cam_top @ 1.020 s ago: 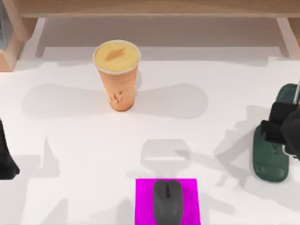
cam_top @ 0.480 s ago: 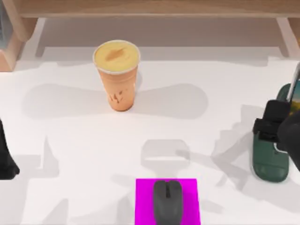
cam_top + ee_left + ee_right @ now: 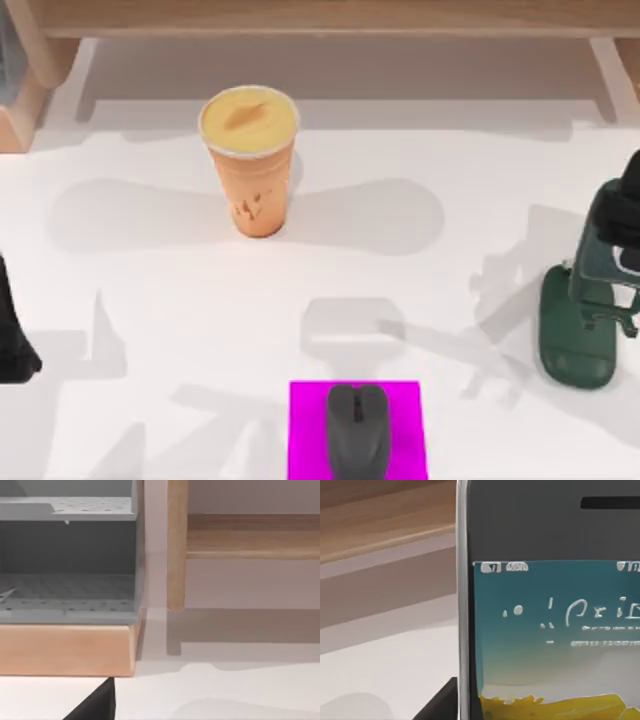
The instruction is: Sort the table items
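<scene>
right gripper [image 3: 612, 262]: at the tabletop's right edge, above the dark green stand [image 3: 572, 345]; cannot tell how its fingers stand
left gripper [image 3: 12, 335]: parked at the left edge
smartphone [image 3: 555, 605]: upright, close before the right wrist camera, screen lit
orange cup [image 3: 250, 160]: upright, toward the back and left of centre
mouse [image 3: 358, 430]: on the magenta square [image 3: 305, 430], front centre
tabletop [image 3: 150, 300]: white
</scene>
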Available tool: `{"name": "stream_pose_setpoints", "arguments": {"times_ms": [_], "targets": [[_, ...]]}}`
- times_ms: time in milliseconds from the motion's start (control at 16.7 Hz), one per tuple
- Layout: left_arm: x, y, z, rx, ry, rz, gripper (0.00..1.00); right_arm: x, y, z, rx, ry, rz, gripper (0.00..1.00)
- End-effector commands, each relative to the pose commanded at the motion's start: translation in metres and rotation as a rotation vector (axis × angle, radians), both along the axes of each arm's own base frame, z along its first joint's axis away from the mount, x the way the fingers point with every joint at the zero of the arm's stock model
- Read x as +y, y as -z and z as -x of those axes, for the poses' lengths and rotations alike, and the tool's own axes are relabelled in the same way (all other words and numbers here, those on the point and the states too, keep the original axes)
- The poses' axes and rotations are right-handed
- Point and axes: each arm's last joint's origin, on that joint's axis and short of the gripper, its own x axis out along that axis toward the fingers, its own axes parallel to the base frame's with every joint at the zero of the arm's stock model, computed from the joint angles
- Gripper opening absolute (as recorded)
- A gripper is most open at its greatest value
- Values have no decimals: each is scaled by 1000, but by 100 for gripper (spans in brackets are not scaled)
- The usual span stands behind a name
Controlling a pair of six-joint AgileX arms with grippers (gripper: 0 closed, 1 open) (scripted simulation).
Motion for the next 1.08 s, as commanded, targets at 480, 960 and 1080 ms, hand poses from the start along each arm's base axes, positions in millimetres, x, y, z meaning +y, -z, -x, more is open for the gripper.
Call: {"name": "stream_pose_setpoints", "arguments": {"times_ms": [480, 960, 1080], "targets": [[0, 0, 0, 0, 0, 0, 100, 9, 55, -34, 99, -44, 101, 0], [0, 0, 0, 0, 0, 0, 100, 9, 67, -45, 104, -30, 116, 0], [0, 0, 0, 0, 0, 0, 100, 9, 67, -45, 104, -30, 116, 15]]}}
